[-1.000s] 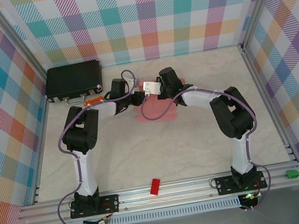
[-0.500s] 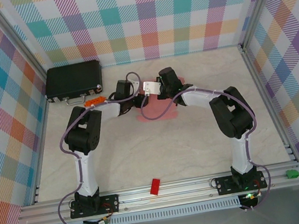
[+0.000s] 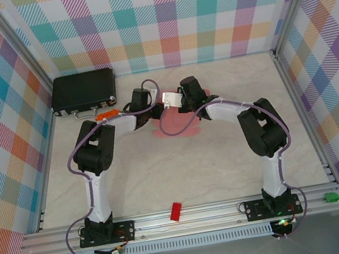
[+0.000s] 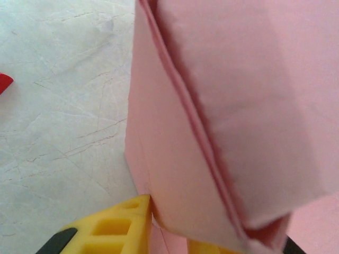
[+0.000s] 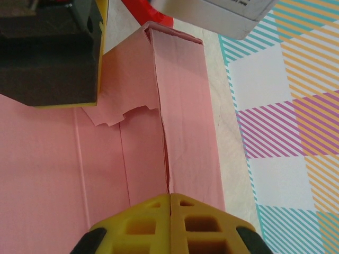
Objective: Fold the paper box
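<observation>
The paper box [image 3: 179, 127] is a light-pink card sheet lying flat at mid-table, with its far wall folded upright. In the left wrist view that doubled wall [image 4: 222, 106] stands between my yellow fingers [image 4: 114, 227], and the left gripper [image 4: 172, 225] is closing on it. In the top view the left gripper [image 3: 154, 112] and the right gripper [image 3: 172, 109] meet over the box's far edge. The right gripper [image 5: 170, 197] is shut with the wall's top crease [image 5: 165, 159] running in between its fingers. The flat panel [image 5: 47, 174] lies to the left of that crease.
A black case [image 3: 83, 92] lies at the back left. A small red block [image 3: 176, 211] sits on the front rail, and another red piece [image 5: 153, 13] lies just beyond the box. A green part [image 3: 330, 196] rests at the front right. Plaid walls enclose the table.
My left gripper has shifted a little to the right, up against the box's raised wall, and its jaws have narrowed onto it. The right arm has stayed still.
</observation>
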Available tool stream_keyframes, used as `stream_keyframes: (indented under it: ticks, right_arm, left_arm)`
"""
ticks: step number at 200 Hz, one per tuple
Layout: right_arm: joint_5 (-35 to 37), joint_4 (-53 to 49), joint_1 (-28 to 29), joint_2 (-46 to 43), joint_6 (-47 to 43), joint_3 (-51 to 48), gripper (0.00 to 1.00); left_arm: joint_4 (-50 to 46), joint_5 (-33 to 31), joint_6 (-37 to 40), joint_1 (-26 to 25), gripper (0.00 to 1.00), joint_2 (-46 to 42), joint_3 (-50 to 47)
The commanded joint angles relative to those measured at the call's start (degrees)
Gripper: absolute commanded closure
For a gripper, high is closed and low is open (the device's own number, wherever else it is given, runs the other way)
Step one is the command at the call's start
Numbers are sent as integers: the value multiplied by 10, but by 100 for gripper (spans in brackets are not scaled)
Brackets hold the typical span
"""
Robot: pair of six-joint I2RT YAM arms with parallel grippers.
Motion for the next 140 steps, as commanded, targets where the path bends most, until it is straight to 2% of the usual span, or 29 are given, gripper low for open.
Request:
stream_keyframes:
  ticks: [1, 16, 36, 97, 121, 140]
  right_arm:
    - [-14, -18, 1, 8, 15, 14, 93]
    - [-13, -18, 2, 8, 16, 13, 93]
    - [-11, -17, 1, 7, 19, 12, 93]
    - [-10, -13, 2, -6, 32, 3, 91]
    - [-9, -3, 1, -24, 45, -12, 79]
    - [-5, -1, 2, -41, 60, -25, 63]
  left_arm:
    - [28, 6, -5, -5, 79, -2, -2]
    - [30, 6, -5, -5, 81, -3, -5]
    - [31, 4, -6, -5, 89, -4, -4]
    - [35, 3, -3, -5, 92, -24, -24]
    - [32, -8, -3, -4, 92, -42, -42]
    - [27, -13, -3, -4, 91, -59, -60]
